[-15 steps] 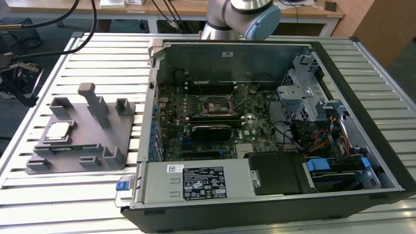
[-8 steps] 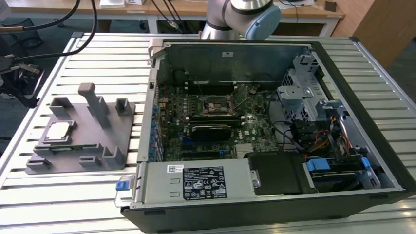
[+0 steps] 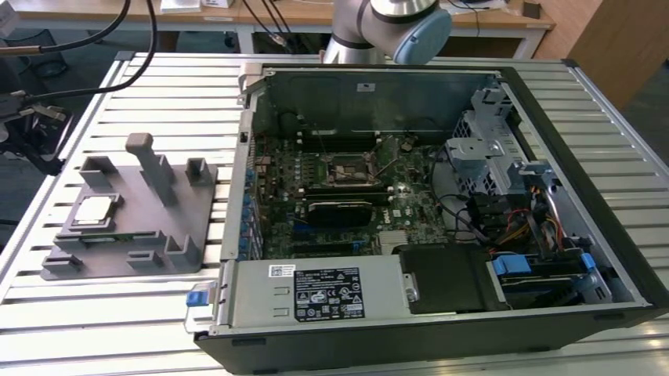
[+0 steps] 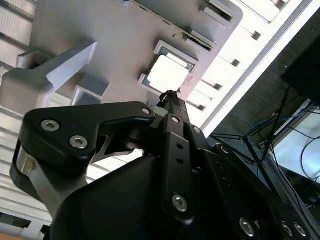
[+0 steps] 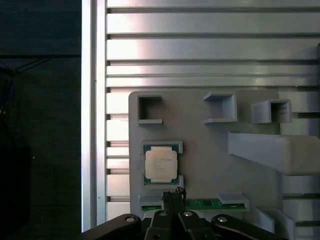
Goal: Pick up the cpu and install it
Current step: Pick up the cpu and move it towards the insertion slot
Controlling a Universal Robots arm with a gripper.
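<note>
Slatted metal table [image 3: 157, 94] in a workshop; desks and cables stand behind it.

1. Gripper [image 5: 174, 192]: in both wrist views the fingertips are pressed together and hold nothing. It hangs over the tray [image 5: 210, 150], clear of its surface. In the first wrist view its tip lines up between the cpu [image 5: 161, 165] and a green board strip [image 5: 210, 203] that sits in a tray slot.
2. Cpu: lies flat in a square framed recess of the tray, metal top up, untouched. In the exterior view this recess is on the side of the tray toward the table's edge at that view's left.
3. Tray: grey, with upright posts, set near that same table edge.
4. Case [image 3: 559, 141]: lies open beside the tray, across the table's middle. The motherboard socket [image 3: 345, 168] is exposed.
5. Arm [image 3: 397, 23]: stands at the table's far edge.
</note>
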